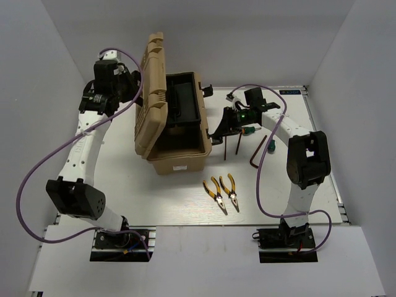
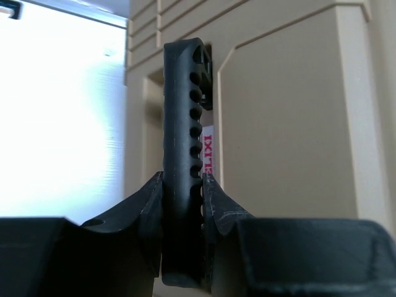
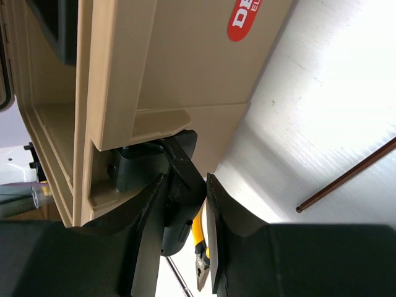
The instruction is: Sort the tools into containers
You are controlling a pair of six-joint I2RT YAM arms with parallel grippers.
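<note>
The tan toolbox (image 1: 179,158) stands open, its ribbed lid (image 1: 153,93) upright on the left. My left gripper (image 1: 137,94) is shut on the lid's black handle (image 2: 182,93), seen between the fingers in the left wrist view (image 2: 182,179). My right gripper (image 1: 218,131) sits at the box's right side, its jaws closed around a black latch (image 3: 179,154). Two yellow-and-black pliers (image 1: 215,195) (image 1: 232,190) lie in front of the box. Three dark hex keys (image 1: 228,147) (image 1: 257,151) lie to its right. The green-handled screwdriver (image 1: 248,131) lies beside the right gripper.
The box's black interior (image 1: 182,102) holds a black tray. White walls enclose the table on the left, back and right. Purple cables loop off both arms. One hex key (image 3: 346,176) and a plier tip (image 3: 199,272) show in the right wrist view.
</note>
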